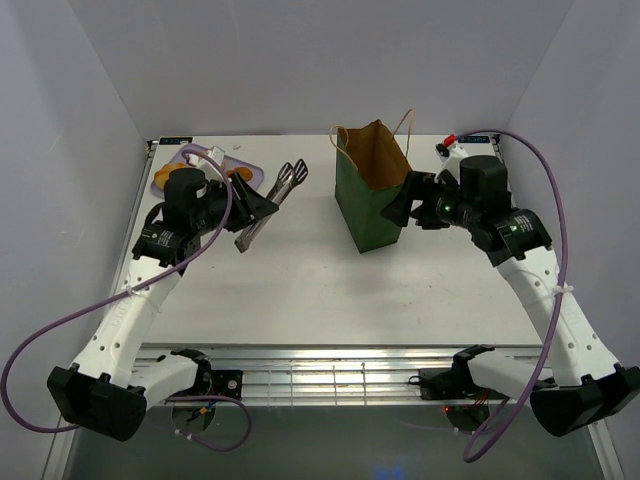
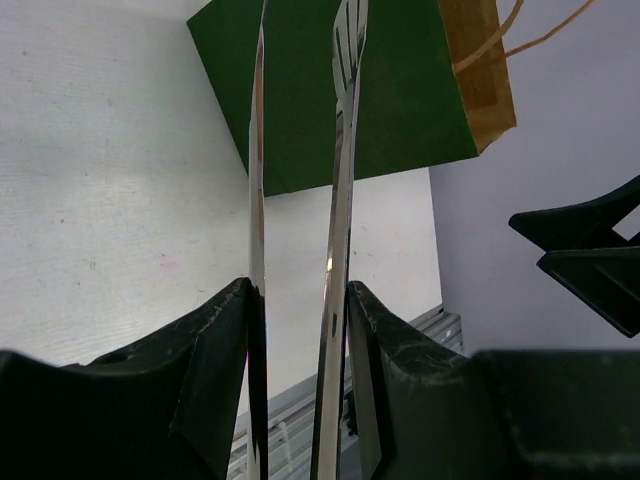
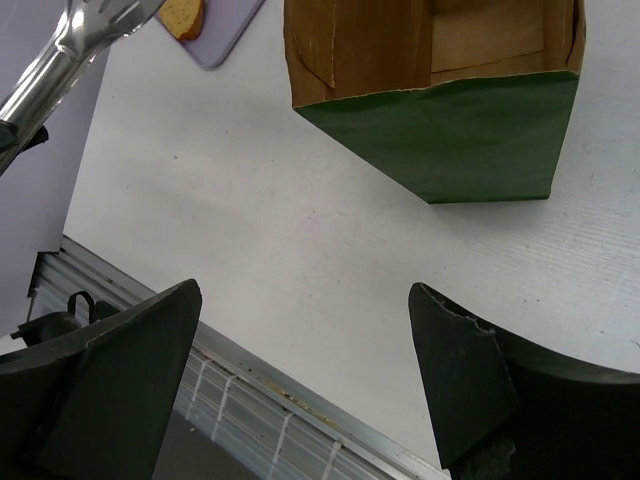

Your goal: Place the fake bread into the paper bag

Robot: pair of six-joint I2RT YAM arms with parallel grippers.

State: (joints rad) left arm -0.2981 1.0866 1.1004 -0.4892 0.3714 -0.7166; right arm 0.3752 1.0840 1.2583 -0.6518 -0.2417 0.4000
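Note:
The paper bag (image 1: 368,195) stands upright and open at the table's back middle, dark green outside and brown inside. My left gripper (image 1: 254,207) is shut on metal tongs (image 1: 283,185), whose tips point toward the bag and look empty. In the left wrist view the tongs (image 2: 342,170) run up between my fingers (image 2: 215,340) toward the bag (image 2: 380,90). The fake bread (image 1: 165,178) lies on the lilac tray (image 1: 192,157), mostly hidden by the left arm. One slice (image 3: 183,15) shows in the right wrist view. My right gripper (image 1: 398,208) is open and empty beside the bag's right side.
The lilac tray (image 3: 222,38) sits at the back left corner. A metal rail (image 1: 320,375) runs along the table's near edge. The bag's string handles (image 2: 510,35) stick up at the back. Grey walls enclose the table on three sides.

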